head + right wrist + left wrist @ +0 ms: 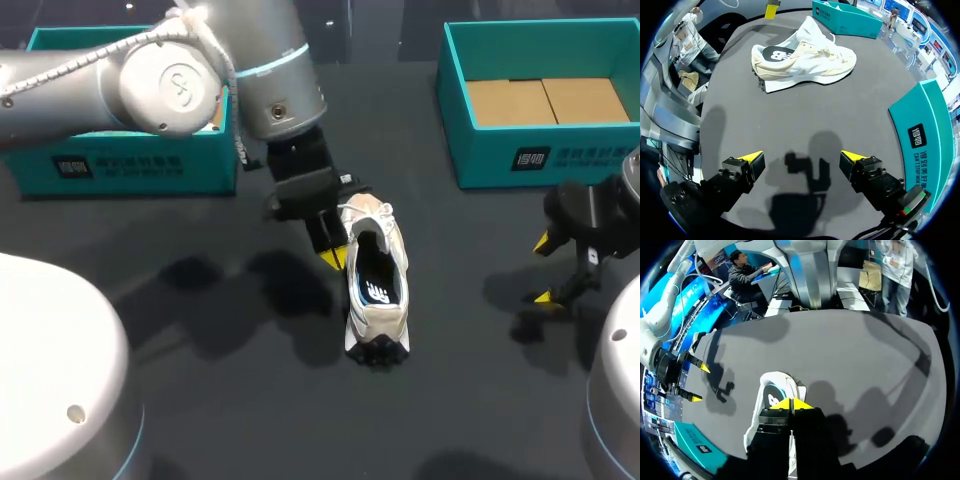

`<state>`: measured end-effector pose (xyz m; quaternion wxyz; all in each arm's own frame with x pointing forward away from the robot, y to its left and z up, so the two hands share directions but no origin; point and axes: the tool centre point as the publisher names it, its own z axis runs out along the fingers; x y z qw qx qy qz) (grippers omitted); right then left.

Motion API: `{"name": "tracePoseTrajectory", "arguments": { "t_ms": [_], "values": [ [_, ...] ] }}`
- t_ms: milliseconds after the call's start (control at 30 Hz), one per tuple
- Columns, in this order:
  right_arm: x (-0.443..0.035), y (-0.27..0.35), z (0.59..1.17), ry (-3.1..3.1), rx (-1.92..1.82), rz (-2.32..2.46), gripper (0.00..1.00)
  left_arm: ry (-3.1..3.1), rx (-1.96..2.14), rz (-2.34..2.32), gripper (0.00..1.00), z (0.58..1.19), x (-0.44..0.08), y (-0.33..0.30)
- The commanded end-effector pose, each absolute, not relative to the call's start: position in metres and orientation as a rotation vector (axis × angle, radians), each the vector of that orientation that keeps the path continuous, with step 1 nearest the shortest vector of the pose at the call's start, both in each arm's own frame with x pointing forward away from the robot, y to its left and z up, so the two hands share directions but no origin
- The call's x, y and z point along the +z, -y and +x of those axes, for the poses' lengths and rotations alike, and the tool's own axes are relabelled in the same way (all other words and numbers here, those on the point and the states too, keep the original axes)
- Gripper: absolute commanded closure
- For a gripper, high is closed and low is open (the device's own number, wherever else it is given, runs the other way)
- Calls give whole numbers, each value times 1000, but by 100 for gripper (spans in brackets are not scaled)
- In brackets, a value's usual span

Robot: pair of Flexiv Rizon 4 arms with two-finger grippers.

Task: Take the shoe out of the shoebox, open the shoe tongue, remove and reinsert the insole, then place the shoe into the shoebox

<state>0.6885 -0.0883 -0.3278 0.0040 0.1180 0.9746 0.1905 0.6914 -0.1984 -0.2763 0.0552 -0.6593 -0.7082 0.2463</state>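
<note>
The shoe (pixel 377 290) is set upright on the surface (pixel 200 400), heel nearest. It is judged light, soft in the upper and stiff in the sole, so the tongue is best pinched. The right claw (pixel 801 159) is held open, well apart. The left claw (pixel 792 404) is pointed down at the shoe's opening, tips closed together. The shoebox (pixel 540 160) is seen beyond.
</note>
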Motion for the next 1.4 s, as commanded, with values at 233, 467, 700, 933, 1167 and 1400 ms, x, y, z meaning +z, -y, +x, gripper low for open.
{"name": "tracePoseTrajectory", "arguments": {
  "t_ms": [233, 467, 700, 933, 1167, 1400],
  "values": [
    [-327, 88, 687, -3053, 593, 371, 0, 2058, 500, -2057, 100, 691, -291, 217],
    [-327, 88, 687, -3053, 593, 371, 0, 2030, 395, -2093, 100, 696, -316, 228],
    [-327, 88, 687, -3053, 593, 371, 0, 1990, 342, -2112, 100, 699, -328, 233],
    [-327, 88, 687, -3053, 593, 371, 0, 1940, 304, -2137, 100, 696, -333, 232],
    [-327, 88, 687, -3053, 593, 371, 0, 1908, 283, -2146, 100, 693, -344, 235],
    [-327, 88, 687, -3053, 593, 371, 0, 1890, 274, -2141, 100, 691, -355, 235]
  ]
}}
